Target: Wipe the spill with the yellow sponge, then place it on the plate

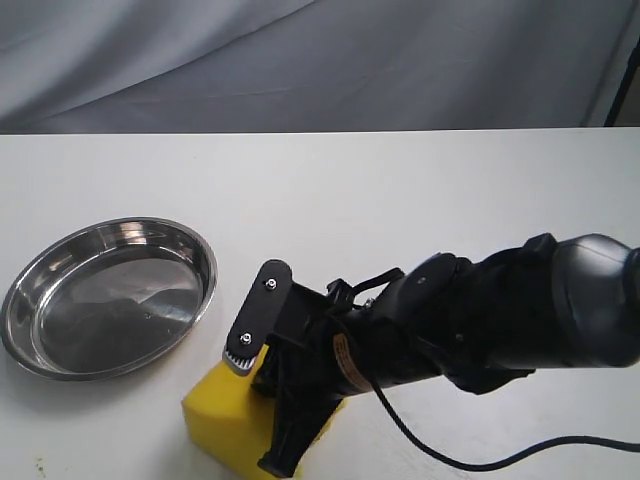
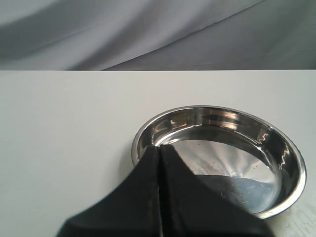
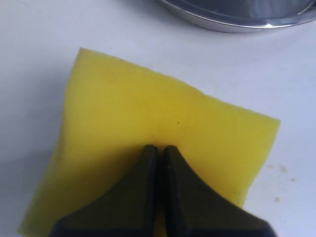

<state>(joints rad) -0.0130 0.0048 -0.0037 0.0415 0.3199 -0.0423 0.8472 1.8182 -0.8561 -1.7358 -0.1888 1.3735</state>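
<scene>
A white table is seen filling most of the exterior view, its surface plain and matte. Beyond its far edge a grey cloth backdrop is hung in soft folds. A dark slanted bar is seen against the cloth by the far right corner. A few small brownish specks are scattered on the tabletop.

The right arm comes in from the right side of the exterior view, thick and black, and it slopes down toward the near left. Its wrist is low over the counter. The right gripper points downward; its jaws are pressed together, with the tips sunk into the yellow sponge. The left gripper stands above the counter, its jaws closed on each other with nothing between them
</scene>
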